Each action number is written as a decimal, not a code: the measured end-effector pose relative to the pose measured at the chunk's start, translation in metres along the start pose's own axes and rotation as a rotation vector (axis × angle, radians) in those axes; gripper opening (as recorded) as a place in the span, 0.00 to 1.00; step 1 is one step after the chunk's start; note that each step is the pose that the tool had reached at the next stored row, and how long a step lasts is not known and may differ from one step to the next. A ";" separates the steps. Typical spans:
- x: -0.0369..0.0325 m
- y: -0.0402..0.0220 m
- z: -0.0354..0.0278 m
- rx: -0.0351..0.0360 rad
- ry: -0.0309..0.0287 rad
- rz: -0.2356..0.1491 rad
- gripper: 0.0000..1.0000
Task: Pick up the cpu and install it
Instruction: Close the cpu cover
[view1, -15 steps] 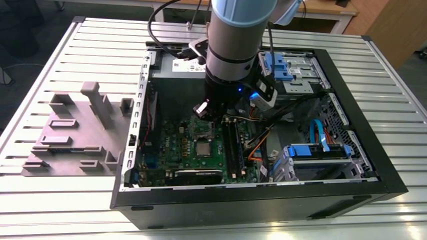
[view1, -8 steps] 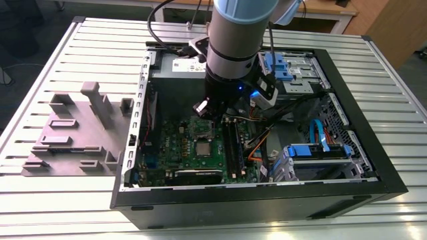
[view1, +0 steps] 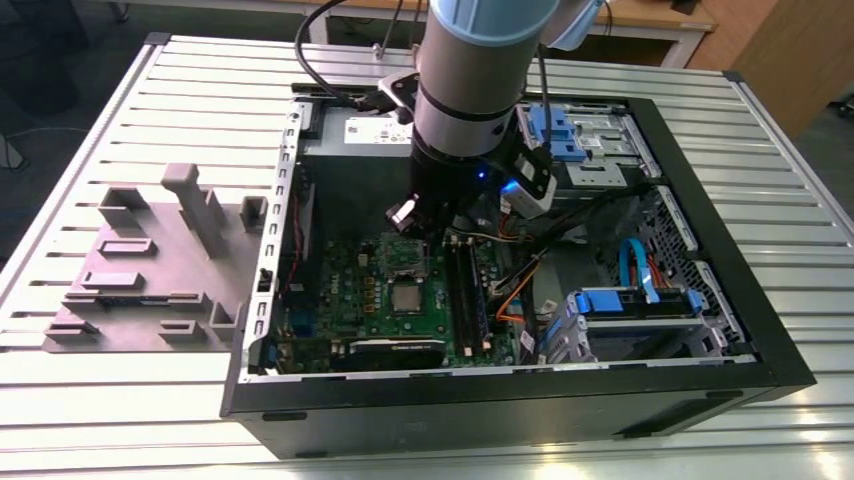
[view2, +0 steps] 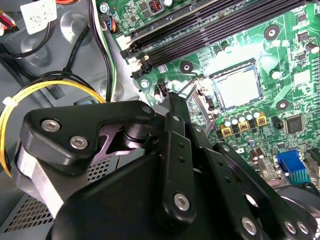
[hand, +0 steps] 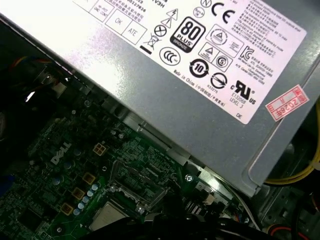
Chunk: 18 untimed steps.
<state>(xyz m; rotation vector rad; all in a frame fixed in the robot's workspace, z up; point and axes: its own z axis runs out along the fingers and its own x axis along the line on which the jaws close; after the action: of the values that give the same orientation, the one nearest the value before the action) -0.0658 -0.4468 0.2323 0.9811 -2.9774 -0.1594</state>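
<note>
Silvery and flat, the cpu (view2: 239, 86) lies seated in its socket on the green motherboard (view2: 287, 47), level with the board. The hinged frame (hand: 131, 182) beside the cpu stands open rather than clamped over it. In the exterior view the cpu (view1: 404, 295) sits near the middle of the board, inside the open black case (view1: 727, 265), which rests on the slatted metal counter (view1: 120, 400).

The tool (view1: 410, 216) hangs from the arm (view1: 470, 70) inside the case, over the raised frame and apart from the cpu. In the second wrist view the tool's (view2: 172, 102) black links point toward the socket. It is closed.

Dark memory slots (view2: 210, 25) run alongside the socket. A grey power supply (hand: 200, 90) borders the board. A grey tray (view1: 147, 275) sits on the counter at the exterior view's left, just beside the case.
</note>
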 end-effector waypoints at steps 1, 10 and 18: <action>-0.0001 -0.0001 0.0000 0.0000 0.0003 -0.001 0.10; -0.0016 -0.0016 -0.0001 -0.0036 0.0075 -0.023 0.10; -0.0018 -0.0026 -0.0002 -0.0056 0.0113 -0.044 0.10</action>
<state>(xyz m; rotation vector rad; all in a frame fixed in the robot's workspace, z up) -0.0629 -0.4479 0.2323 1.0435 -2.9451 -0.1616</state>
